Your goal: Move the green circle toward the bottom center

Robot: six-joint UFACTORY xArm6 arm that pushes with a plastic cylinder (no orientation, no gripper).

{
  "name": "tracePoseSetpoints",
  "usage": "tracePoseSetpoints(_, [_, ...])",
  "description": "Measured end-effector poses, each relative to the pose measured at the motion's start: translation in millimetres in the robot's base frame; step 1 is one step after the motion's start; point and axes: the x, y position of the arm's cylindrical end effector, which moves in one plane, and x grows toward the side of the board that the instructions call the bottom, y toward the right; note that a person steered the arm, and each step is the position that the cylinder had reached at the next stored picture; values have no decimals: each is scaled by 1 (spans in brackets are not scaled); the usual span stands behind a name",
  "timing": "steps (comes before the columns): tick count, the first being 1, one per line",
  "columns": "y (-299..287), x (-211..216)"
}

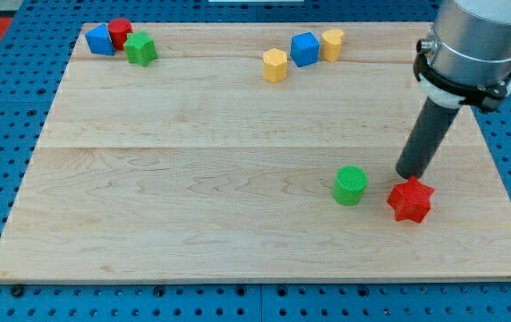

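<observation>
My tip [409, 174] is resting just above the red star [411, 199], with the green circle [350, 185] sitting a little to the view's left of it — right of centre on the worktop [192, 224], so a leftward, downward push is remaining. No pincer is fitted — only a rod.

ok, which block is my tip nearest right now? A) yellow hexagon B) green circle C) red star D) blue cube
C: my tip sits just above the red star toward the view's top, almost touching it, while the green circle lies farther off to the view's left.
</observation>
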Motion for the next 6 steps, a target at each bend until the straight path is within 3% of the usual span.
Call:
tracePoseSetpoints(1, [5,-28])
tracePoseSetpoints(3, [-92,23])
tracePoseSetpoints(4, [-83,6])
tracePoseSetpoints(6, [7,-119])
